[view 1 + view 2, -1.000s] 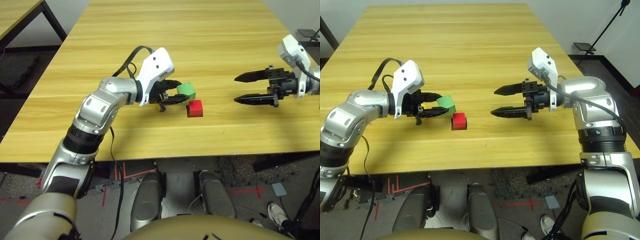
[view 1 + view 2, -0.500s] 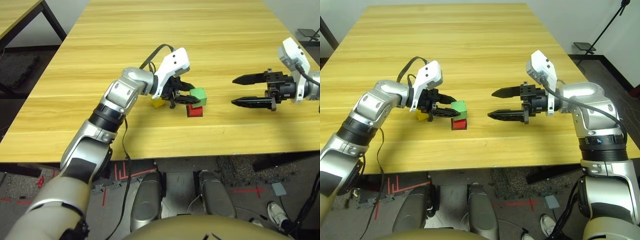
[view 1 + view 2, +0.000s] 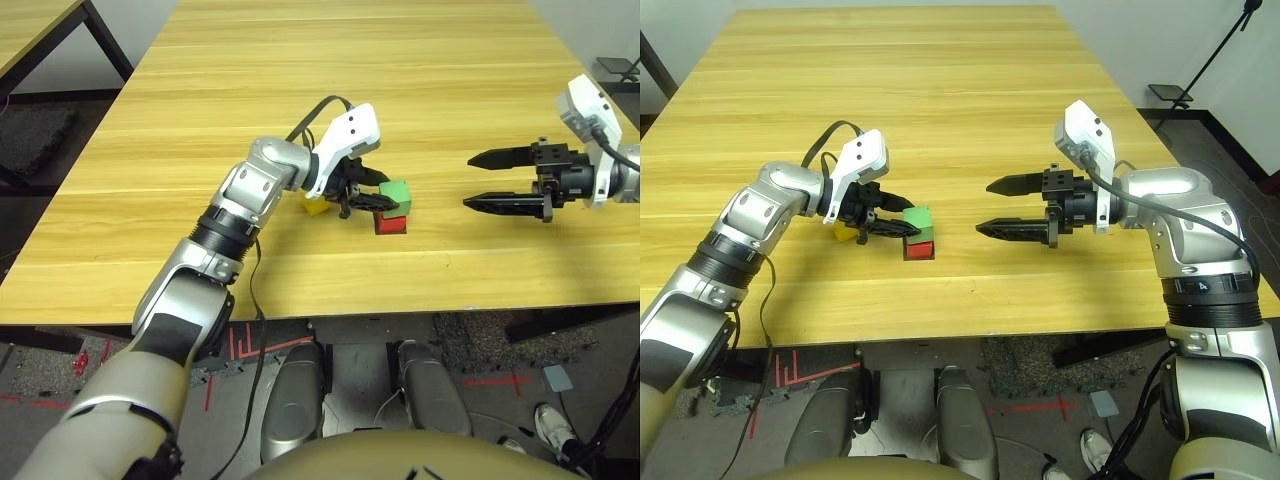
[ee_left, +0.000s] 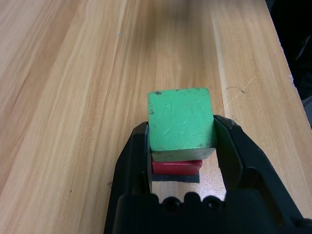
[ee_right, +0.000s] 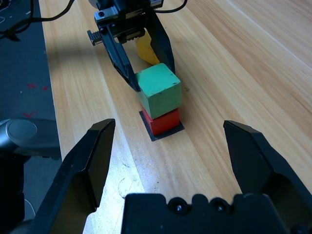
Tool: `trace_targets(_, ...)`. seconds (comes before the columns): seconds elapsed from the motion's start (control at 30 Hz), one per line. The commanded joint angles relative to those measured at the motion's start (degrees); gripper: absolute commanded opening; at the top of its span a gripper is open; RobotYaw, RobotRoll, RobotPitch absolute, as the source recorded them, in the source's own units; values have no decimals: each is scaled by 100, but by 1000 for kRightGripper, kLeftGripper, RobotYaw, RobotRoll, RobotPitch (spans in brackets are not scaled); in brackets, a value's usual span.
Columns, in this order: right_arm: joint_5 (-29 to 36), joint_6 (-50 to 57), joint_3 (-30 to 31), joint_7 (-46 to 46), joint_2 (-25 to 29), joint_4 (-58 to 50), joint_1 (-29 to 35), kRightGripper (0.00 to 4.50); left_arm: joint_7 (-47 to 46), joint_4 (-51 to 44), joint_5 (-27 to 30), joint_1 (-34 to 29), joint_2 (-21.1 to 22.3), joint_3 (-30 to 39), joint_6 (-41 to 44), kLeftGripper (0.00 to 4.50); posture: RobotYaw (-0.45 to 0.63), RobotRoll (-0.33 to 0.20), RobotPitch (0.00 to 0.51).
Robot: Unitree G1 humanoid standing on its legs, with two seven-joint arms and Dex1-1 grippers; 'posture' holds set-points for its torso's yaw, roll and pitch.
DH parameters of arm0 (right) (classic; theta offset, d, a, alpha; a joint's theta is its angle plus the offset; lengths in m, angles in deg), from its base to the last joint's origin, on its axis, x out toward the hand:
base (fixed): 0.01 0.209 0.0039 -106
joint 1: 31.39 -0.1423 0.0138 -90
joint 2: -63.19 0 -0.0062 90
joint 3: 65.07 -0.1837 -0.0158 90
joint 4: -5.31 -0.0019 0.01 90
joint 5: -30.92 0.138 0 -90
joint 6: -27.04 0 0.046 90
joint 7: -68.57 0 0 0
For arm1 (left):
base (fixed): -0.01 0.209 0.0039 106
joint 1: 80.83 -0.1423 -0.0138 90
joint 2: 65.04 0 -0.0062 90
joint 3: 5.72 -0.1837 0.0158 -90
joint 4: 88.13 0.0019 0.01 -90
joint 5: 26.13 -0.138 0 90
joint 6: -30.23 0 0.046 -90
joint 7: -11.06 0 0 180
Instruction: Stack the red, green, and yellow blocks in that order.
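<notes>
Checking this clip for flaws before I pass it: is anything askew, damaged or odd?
Only slightly: the green block sits on the red block a little off-square, overhanging one side, with the left gripper shut on it. The yellow block lies on the table behind that gripper. The green block has small chips and scratches.

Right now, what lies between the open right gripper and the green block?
Only bare table: the head views show nothing between the right gripper and the green block.

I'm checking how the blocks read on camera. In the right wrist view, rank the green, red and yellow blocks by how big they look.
1. green block, whole cube showing.
2. red block, mostly covered by the green one.
3. yellow block, partly hidden behind the left gripper and farther away, so smallness is unsure.
</notes>
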Motion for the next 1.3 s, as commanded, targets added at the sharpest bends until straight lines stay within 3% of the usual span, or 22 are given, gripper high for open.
trace_targets(0.03,48,33,-62,-34,68,-75,-15,4500,29,116,-72,28,-58,49,-78,1977,151,-97,131)
trace_targets(0.23,74,45,-86,-82,55,-108,0,4500,105,248,-187,3,-84,-5,-157,1977,150,-97,133)
trace_targets(0.27,74,41,-88,-91,49,-98,-5,4500,125,268,-209,-7,-84,-21,-185,2697,153,-97,131)
trace_targets(0.47,7,-82,-51,-80,28,97,-110,4500,191,-769,64,-139,281,211,669,4460,180,-99,120)
trace_targets(0.6,-23,-132,-5,-51,14,218,-204,4500,19,-1828,306,-271,829,576,1550,4460,199,-104,114)
trace_targets(0.77,-72,-222,88,6,-48,395,-364,4500,-520,-2218,138,-596,1402,930,1726,4460,224,-107,106)
trace_targets(0.87,-102,-270,143,35,-107,484,-462,4500,-752,-2109,83,-834,1478,990,1657,4460,229,-112,103)
trace_targets(1.3,-90,-204,149,41,-150,436,-560,4500,-1300,-1336,-532,-1191,1062,447,848,4460,204,-118,106)
